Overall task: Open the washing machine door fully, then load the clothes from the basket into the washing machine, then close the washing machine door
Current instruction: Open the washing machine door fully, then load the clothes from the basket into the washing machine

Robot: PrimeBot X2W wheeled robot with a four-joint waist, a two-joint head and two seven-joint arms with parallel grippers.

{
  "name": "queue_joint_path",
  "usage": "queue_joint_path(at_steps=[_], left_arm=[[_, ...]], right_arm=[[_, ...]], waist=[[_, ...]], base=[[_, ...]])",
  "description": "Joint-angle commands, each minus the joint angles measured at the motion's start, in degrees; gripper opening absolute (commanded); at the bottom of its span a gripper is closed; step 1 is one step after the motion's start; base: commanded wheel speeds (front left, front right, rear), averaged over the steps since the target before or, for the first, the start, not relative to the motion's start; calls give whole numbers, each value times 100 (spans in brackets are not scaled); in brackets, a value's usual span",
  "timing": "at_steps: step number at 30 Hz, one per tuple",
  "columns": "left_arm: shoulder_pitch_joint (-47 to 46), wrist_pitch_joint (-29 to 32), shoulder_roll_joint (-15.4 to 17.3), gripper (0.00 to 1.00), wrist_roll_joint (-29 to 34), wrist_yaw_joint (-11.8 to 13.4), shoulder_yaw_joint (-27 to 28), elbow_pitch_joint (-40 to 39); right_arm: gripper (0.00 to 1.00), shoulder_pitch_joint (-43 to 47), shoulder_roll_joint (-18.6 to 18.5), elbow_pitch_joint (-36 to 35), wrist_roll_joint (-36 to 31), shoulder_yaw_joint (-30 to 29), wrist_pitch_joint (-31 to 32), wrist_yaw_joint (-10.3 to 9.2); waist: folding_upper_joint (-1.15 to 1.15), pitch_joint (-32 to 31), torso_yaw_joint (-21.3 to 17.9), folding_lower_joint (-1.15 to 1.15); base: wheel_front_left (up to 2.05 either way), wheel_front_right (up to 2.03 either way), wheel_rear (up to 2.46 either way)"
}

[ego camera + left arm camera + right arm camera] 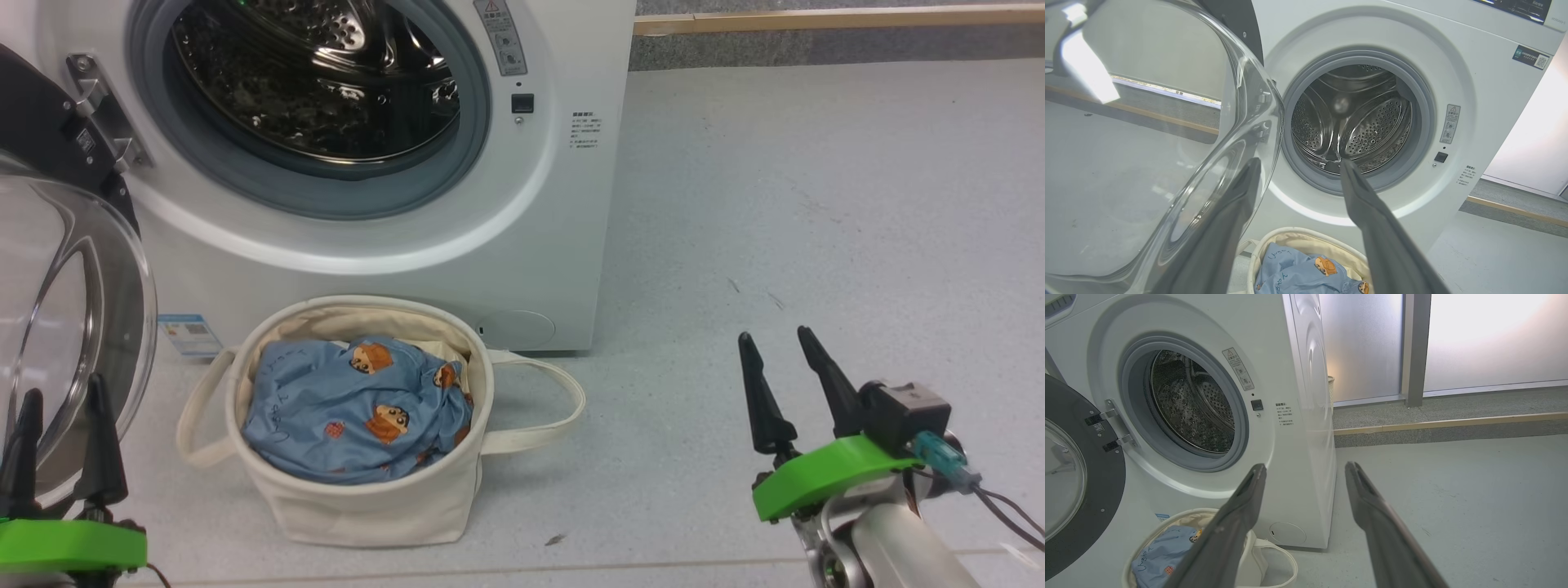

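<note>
Two grippers hang in front of the washing machine [563, 204], and both are wide open with nothing in them. The left gripper [65, 388] is low down at the left side of the washing machine, just beside the round glass of the washing machine door [49, 122]. I cannot tell if it touches the glass. The right gripper [774, 335] is off to the right of the washing machine, over the grey floor [816, 204], well apart from it.

The washing machine door is swung open to the left of the washing machine. The big round hole shows the shiny drum [326, 90] with lots of little holes.

The basket [367, 514] sits on the floor right in front of the washing machine, under the round hole. The clothes [343, 408] are bunched up inside the basket. They are light blue with small orange-brown faces on them. One strap handle [547, 416] of the basket loops out to the right, and another loops out to the left.
</note>
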Motion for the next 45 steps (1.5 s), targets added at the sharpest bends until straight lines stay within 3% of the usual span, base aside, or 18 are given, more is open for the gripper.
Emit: queue_joint_path(at_steps=[1, 24, 45], left_arm=[[-142, -26, 164, 100, 40, -6, 212, -210], [-135, -26, 236, 100, 197, -39, -18, -105], [-125, -26, 267, 100, 137, -40, -26, -115]], right_arm=[[100, -236, -47, -177, -12, 36, -71, 42], [100, -204, -109, -237, -9, 13, -71, 42], [100, -177, -73, -259, -34, -21, -71, 42]], waist=[[0, 7, 3, 0], [0, -36, 181, 0], [0, -22, 292, 0]], base=[[0, 0, 0], [3, -4, 1], [86, -106, 20]])
